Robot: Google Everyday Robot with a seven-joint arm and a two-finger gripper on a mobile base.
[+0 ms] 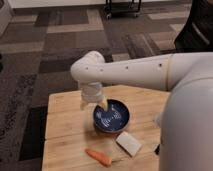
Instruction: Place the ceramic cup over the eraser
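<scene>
We see the gripper (pixel 93 104) hovering above the table (pixel 65 125) at the blue plate's (pixel 112 116) rim (carrot (pixel 98 157) and white slab (pixel 128 143) lie nearer).
</scene>
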